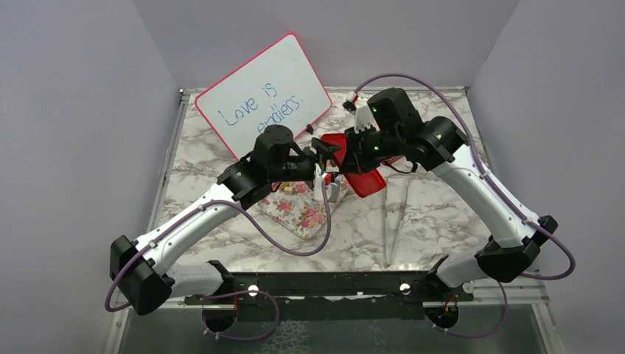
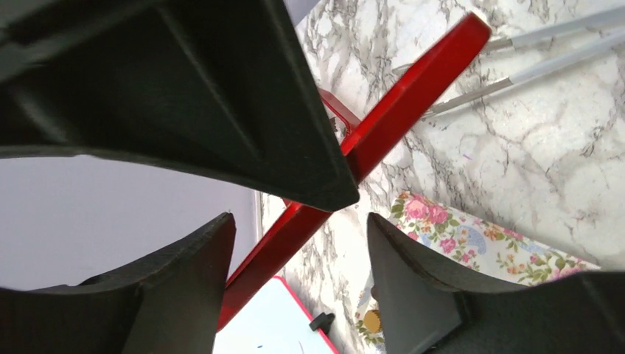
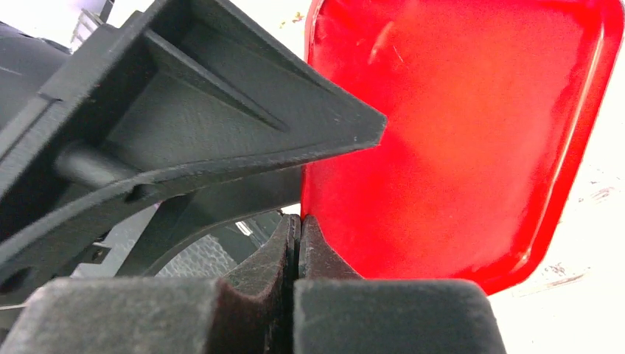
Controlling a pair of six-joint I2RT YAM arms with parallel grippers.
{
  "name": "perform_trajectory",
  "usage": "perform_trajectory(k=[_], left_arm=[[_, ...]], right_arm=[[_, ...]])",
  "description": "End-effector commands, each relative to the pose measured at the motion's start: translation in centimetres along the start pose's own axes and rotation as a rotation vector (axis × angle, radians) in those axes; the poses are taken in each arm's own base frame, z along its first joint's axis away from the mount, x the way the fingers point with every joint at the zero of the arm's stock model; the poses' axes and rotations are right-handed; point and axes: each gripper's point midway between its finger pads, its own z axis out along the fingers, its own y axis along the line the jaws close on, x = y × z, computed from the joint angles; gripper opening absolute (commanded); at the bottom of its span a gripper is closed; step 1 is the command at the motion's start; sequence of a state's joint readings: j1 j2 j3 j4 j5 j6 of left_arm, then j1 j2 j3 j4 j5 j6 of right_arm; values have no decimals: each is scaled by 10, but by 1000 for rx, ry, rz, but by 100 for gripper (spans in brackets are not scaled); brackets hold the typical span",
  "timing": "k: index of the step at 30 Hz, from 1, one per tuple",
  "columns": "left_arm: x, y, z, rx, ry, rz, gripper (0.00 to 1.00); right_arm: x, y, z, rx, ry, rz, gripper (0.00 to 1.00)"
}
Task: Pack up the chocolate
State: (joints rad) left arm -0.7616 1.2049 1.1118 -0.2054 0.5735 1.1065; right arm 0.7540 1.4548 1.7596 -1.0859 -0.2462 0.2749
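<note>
A red box lid (image 1: pixel 366 181) is held tilted on edge above the table's middle. My right gripper (image 1: pixel 352 147) is shut on its rim, with the fingers (image 3: pixel 298 225) pinched at the lid's (image 3: pixel 457 133) left edge. My left gripper (image 1: pixel 328 151) is open, its two fingers (image 2: pixel 298 243) either side of the lid's rim (image 2: pixel 413 96) without clamping it. The floral tray (image 1: pixel 298 210) lies just below the grippers. A few chocolates show at the tray's edge (image 2: pixel 501 243), tan and dark brown.
A white board with a pink rim (image 1: pixel 262 96) leans at the back left. Metal tongs (image 1: pixel 394 217) lie on the marble right of the tray, also in the left wrist view (image 2: pixel 531 70). The two grippers are close together, almost touching.
</note>
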Motion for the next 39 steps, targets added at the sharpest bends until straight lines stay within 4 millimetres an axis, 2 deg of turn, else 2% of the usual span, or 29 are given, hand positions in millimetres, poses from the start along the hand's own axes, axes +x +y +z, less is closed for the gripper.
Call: perform_trajectory(k=[1,3,6,8,10,11,13,16,18,20,22,23,25,26,29,33,39], left_arm=[[-7,10,1,3,2,64,61],[-8,15,2,-8,13,72,51],[-10,25,0,-35,30,52,36],[-11,30,-3,-52,43,25,25],[-13,35,-5,-67,46,-25,17],[-15,37,-6,-76,45,-52,15],[-17,42,-10,-102,50,-117,13],[-22,52,-17,-155,47,-224,13],[-25,60,-24,-203,42,-307,12],[-26,68,-31,-257,39,-406,12],[-24,74,-37,-308,36,-513,11],[-22,76,-39,-330,38,-566,11],[-21,77,-41,-363,27,-678,10],[-22,78,-42,-376,18,-719,10],[-20,92,-49,-481,-8,-886,9],[-20,119,-58,-619,-120,-1165,10],[-11,144,-64,-708,-311,-1591,8]], right_arm=[[-17,14,-11,-53,-69,-76,1],[-18,12,-14,-47,-84,-90,1],[-23,10,-20,-31,-123,-122,6],[-29,9,-26,-19,-160,-169,14],[-36,7,-34,-8,-206,-249,29],[-40,9,-38,-19,-241,-303,37],[-54,15,-54,-30,-362,-420,44],[-86,28,-91,-20,-623,-547,57],[-111,29,-119,30,-787,-523,64],[-127,27,-133,71,-852,-499,68],[-133,31,-129,58,-819,-497,72],[-134,36,-127,31,-793,-493,77],[-136,43,-120,-14,-755,-453,97],[-139,46,-120,-29,-754,-411,100],[-144,47,-123,-64,-785,-205,100],[-136,35,-115,-47,-765,6,100],[-120,-6,-101,146,-653,99,100]])
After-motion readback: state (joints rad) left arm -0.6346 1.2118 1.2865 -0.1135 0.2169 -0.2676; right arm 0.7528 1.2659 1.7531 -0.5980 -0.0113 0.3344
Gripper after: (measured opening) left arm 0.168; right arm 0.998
